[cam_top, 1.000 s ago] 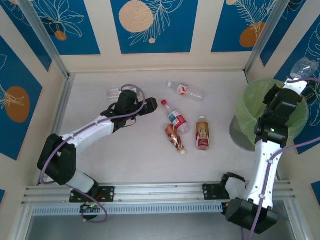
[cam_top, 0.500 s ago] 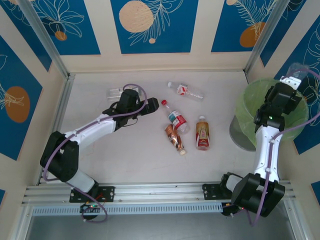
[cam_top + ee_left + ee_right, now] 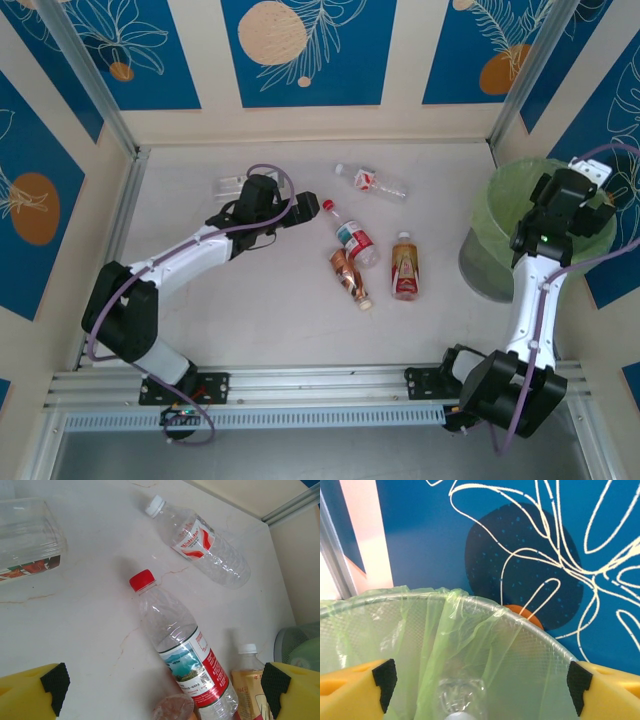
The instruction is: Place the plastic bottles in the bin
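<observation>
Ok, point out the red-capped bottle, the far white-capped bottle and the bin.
red-capped bottle (image 3: pixel 169 622), left wrist view, clear shoulder.
far white-capped bottle (image 3: pixel 194 539), left wrist view, its label.
bin (image 3: pixel 470 603), right wrist view, bag-lined rim.

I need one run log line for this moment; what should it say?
left claw: open, aimed at red-capped bottle | right claw: open, above bin | clear bottle: inside bin

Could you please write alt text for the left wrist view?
A clear red-capped bottle lies on the white table between the yellow fingers of the open left gripper. Beyond it lies a white-capped bottle, a clear plastic container sits upper left, and the green-lined bin shows at far right.
</observation>
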